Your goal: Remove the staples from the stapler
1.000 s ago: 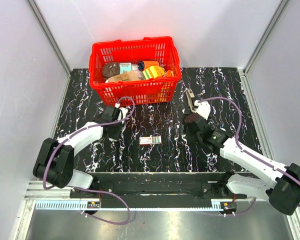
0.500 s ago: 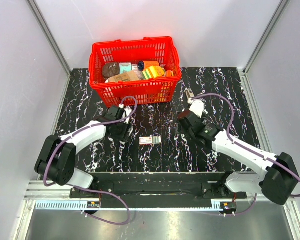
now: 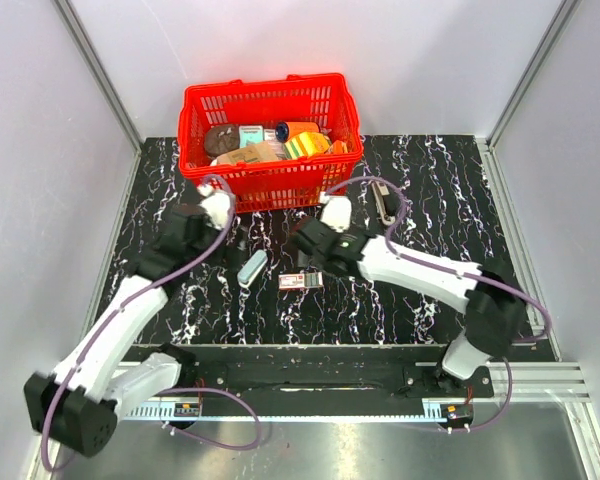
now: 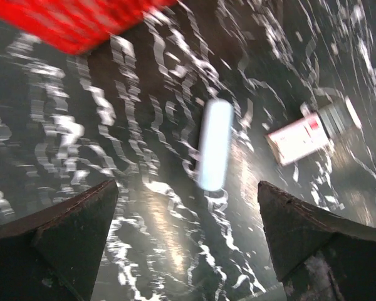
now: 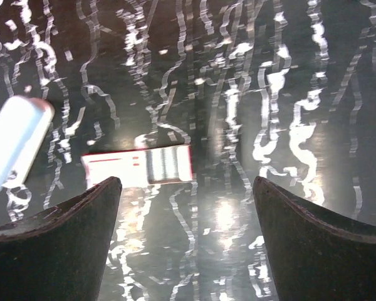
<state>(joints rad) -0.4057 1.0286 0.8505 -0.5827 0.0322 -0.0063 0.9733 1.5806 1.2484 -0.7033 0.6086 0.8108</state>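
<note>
Left gripper [image 4: 187, 188] hangs with its jaws wide apart above the staples [image 3: 251, 268], which lie flat on the black marbled table [image 3: 430, 170], near a small printed box [image 3: 302, 281]. Right gripper [image 5: 186, 182], likewise spread and holding nothing, hovers over that box. The stapler [image 3: 383, 200] lies well apart, right of the red basket [image 3: 270, 88]

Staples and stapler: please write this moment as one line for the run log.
staples: lying on table | stapler: on table, right of basket | left hand: open, empty | right hand: open, near small box
</note>
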